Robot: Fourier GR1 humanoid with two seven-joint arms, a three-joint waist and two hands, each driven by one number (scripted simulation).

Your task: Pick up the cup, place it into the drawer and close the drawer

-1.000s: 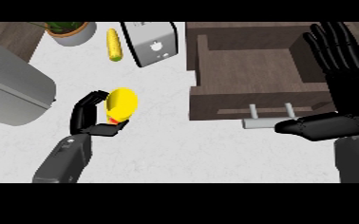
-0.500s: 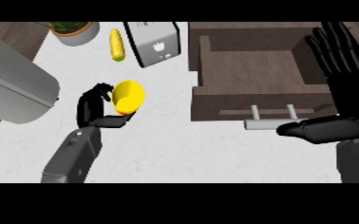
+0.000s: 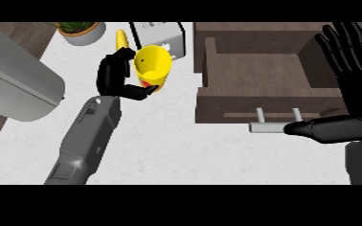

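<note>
Yellow cup (image 3: 152, 65) tilted, mouth showing, left of the open brown drawer (image 3: 263, 88), apart from it

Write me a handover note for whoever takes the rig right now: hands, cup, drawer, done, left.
Left hand: shut on the yellow cup, held above the counter, left of the drawer.
Right hand: open, fingers up, at the view's right edge over the drawer's right side.
Drawer: pulled open, nothing visible inside, handle facing the robot.
Done: cup picked up.
Left: carry the cup rightward over the drawer, set it in, release, then push the drawer closed.
</note>
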